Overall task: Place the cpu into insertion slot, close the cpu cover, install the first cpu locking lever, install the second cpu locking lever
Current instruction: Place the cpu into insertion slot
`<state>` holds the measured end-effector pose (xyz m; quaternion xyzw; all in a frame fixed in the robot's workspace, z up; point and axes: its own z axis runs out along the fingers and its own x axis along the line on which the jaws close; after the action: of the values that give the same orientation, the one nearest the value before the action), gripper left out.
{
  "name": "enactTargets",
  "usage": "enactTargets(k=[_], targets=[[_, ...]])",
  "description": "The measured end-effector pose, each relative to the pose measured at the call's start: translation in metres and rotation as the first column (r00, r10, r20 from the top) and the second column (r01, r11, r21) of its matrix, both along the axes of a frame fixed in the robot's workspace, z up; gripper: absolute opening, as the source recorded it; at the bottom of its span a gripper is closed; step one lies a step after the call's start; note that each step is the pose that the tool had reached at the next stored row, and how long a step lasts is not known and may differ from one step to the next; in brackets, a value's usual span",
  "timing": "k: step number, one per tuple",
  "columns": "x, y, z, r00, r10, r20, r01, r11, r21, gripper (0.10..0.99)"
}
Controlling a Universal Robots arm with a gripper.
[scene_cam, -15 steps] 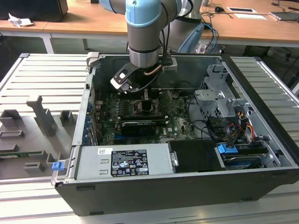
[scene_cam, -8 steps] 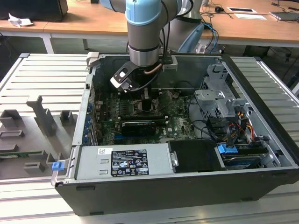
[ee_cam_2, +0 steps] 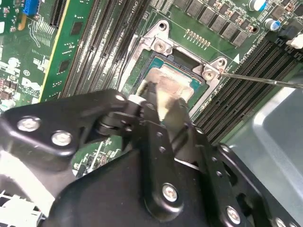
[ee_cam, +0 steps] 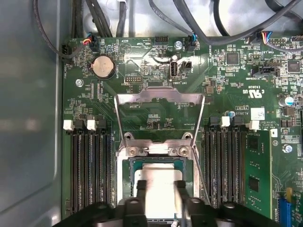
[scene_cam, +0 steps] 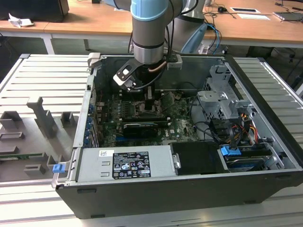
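Tan-silver and square, the small flat cpu (ee_cam: 160, 172) sits at the square dark, silver-rimmed insertion slot (ee_cam: 125, 156); I cannot tell whether it is fully seated. The black gripper (ee_cam: 161, 187) has its jaws partly open over the chip, not pinching its edges. At the slot's hinge edge, the thin silver cpu cover (ee_cam: 158, 96) stands swung open. Green circuit board (ee_cam: 142, 61) surrounds them. The grey-and-blue robot arm (scene_cam: 149, 33) descends at the exterior view's upper middle into the open dark computer case (scene_cam: 189, 198).

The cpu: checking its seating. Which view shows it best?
First wrist view: the cpu sits square-on in the insertion slot. Second wrist view: oblique, half behind the pincer. Exterior view: too small to tell.
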<state>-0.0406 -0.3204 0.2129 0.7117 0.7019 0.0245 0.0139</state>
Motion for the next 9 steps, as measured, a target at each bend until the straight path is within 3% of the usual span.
enactTargets(k=[1,2,3,4,9], targets=[[0.0,0.0,0.0001,1.0,0.0,-0.0001,0.0,1.0,0.0,0.349],[0.0001,0.0001,0.0003,1.0,0.0,-0.0002,0.0,1.0,0.0,0.29],[0.0,0.0,0.0014,1.0,0.0,-0.0005,0.0,1.0,0.0,0.169],[0.0,0.0,0.0025,1.0,0.0,-0.0007,0.0,1.0,0.0,0.106],[0.0001,0.0,0.0053,1.0,0.0,-0.0006,0.0,1.0,0.0,0.106]])
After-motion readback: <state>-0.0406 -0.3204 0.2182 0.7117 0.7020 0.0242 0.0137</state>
